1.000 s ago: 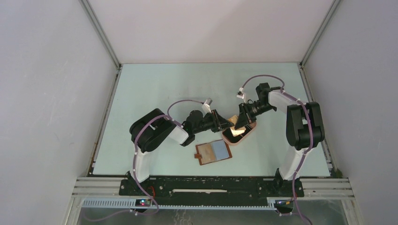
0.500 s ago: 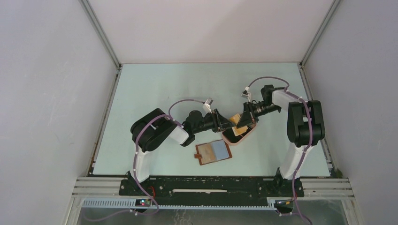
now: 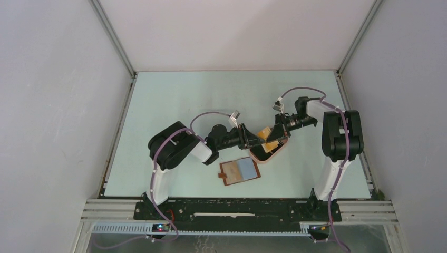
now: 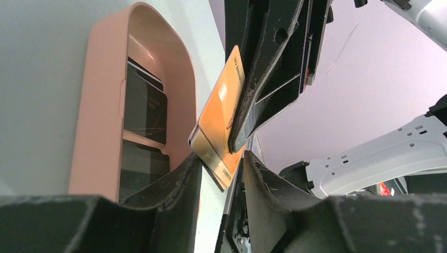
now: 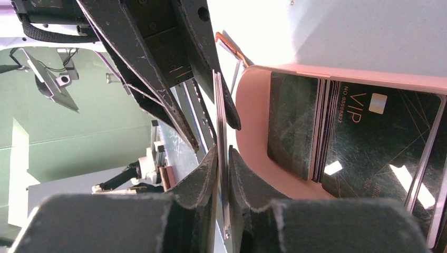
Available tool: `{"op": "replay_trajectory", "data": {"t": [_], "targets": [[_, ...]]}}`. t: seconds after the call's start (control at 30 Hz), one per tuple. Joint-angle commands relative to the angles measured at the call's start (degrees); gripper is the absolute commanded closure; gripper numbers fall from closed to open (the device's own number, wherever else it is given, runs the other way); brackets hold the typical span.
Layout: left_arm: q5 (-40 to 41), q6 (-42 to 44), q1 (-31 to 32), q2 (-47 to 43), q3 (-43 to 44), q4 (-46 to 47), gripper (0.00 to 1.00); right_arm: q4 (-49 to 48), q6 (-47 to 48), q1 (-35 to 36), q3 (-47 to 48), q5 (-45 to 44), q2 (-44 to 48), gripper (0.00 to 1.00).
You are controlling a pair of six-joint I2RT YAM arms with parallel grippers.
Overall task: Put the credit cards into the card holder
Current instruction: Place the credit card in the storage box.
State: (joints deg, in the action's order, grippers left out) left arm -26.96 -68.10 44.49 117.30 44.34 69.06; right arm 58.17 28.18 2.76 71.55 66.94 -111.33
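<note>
- On the top black card [image 5: 369, 158] in the pink tray [image 5: 253, 110] I read "VIP" in gold letters. Beside it a line begins with "NO", but the digits I cannot read with certainty.
- The yellow-orange card [image 4: 216, 121] has small print at its upper edge, too small for me to read.
- The right gripper [image 5: 222, 153] is clamped on this card, one finger on each face, and holds it on edge close to the tray.
- The left gripper [image 4: 221, 161] has its jaws apart, with the lower end of the same card between them. Whether they touch it I cannot tell.
- The card holder [image 3: 232, 174] lies open on the counter [image 3: 184, 105], near both grippers on the side of the arm bases and apart from them. A light blue card [image 3: 246, 168] is on its right half.
</note>
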Motion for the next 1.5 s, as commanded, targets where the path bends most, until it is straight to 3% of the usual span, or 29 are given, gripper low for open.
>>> {"op": "replay_trajectory", "data": {"t": [0.0, 0.27, 0.5, 0.63, 1.0, 1.47], "targets": [[-1.7, -0.2, 0.2, 0.3, 1.3, 3.5, 0.60, 1.7, 1.5, -0.9, 2.2, 3.0, -1.0, 0.81], [-2.1, -1.3, 0.2, 1.1, 0.9, 5.3, 0.64, 4.3, 3.3, -1.5, 3.0, 5.2, -2.3, 0.82], [-1.8, -2.5, 0.1, 2.5, 1.5, 6.1, 0.90, 4.9, 4.0, -1.5, 3.1, 5.2, -2.6, 0.82], [-1.7, -2.5, -0.1, 2.3, 0.8, 6.2, 1.00, 4.8, 4.1, -1.7, 3.1, 4.7, -2.5, 0.79], [-3.1, -4.2, -0.2, 3.5, -0.2, 7.2, 1.00, 4.8, 4.5, -3.9, 3.0, 4.3, -2.6, 0.73], [-2.7, -5.6, -0.9, 4.4, -1.7, 7.4, 1.00, 5.1, 4.9, -4.7, 3.0, 4.2, -2.5, 0.78]]}}
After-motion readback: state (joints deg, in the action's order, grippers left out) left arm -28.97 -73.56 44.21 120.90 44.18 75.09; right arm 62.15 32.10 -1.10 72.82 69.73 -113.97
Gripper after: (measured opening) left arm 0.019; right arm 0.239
